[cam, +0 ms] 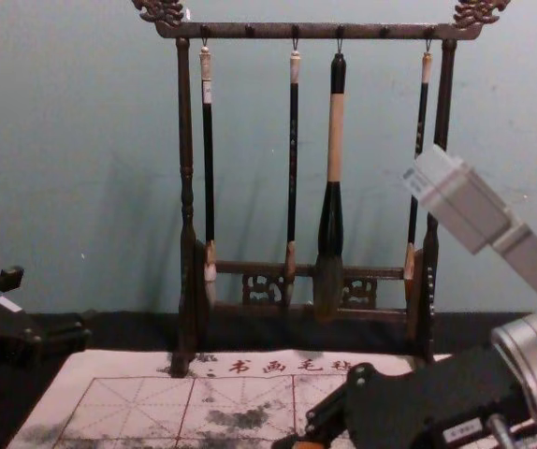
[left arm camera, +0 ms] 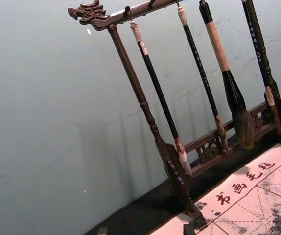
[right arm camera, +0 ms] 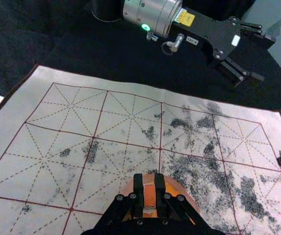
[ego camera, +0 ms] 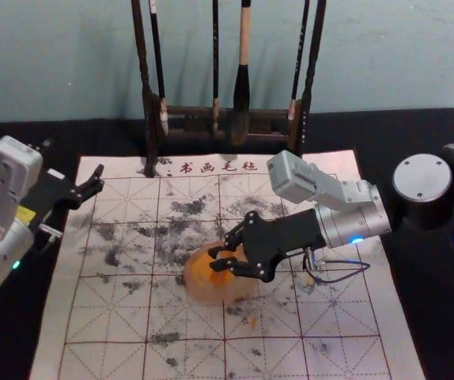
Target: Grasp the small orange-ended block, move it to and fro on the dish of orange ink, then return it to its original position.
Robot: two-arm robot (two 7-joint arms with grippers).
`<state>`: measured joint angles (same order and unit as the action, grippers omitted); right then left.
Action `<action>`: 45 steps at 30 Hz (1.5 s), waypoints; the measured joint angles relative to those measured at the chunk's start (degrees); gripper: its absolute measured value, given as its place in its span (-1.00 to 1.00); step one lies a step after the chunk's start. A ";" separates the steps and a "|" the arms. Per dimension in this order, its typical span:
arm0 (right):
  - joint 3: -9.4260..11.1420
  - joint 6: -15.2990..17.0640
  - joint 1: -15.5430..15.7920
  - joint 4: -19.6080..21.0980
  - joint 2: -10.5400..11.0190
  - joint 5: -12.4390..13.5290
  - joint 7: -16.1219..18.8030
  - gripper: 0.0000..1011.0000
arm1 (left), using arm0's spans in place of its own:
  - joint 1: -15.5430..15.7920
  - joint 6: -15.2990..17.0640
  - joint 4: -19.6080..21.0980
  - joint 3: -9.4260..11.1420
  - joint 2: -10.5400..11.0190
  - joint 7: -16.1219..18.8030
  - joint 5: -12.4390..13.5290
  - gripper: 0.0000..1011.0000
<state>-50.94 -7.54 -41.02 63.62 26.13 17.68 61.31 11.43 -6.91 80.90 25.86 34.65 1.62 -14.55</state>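
Right claw (right arm camera: 149,180), over the dish (ego camera: 196,290): pinching the block (right arm camera: 150,197). I advise light, level strokes, grip firm, well within the ink.

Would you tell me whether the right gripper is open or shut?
The right gripper is shut on the orange-ended block: both fingers meet its sides in the right wrist view.

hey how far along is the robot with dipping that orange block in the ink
Grasping looks done: the right gripper holds the orange block between its fingers. In hand, probably, is the inking: the block is at the ink dish, though I can't tell whether any strokes are made. Left to do: any remaining strokes, then returning the block, which isn't released yet.
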 joint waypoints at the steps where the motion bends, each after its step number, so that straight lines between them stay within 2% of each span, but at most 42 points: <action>1: 0.00 0.00 0.00 0.00 0.00 0.00 0.00 -0.74 | 0.00 0.00 0.00 0.00 0.00 0.00 0.00 0.98; 16: -0.39 -1.80 -2.44 -6.20 -3.97 -0.09 0.48 -0.74 | 0.00 0.00 0.00 0.00 0.00 0.00 0.00 0.98; 27: 0.01 -2.62 -3.50 -9.43 -5.78 -0.32 0.51 -0.74 | 0.00 0.00 0.00 0.00 0.00 0.00 0.00 0.98; 35: 0.42 -2.70 -3.55 -9.80 -5.98 -0.56 0.04 -0.74 | 0.00 0.00 0.00 0.00 0.00 0.00 0.00 0.98; 45: 0.88 -2.41 -3.31 -9.00 -5.09 -1.13 -0.60 -0.74 | 0.00 0.00 0.00 0.00 0.00 0.00 0.00 0.98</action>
<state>-50.06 -9.95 -44.33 54.62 21.04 16.55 60.71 11.43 -6.91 80.90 25.86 34.65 1.62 -14.55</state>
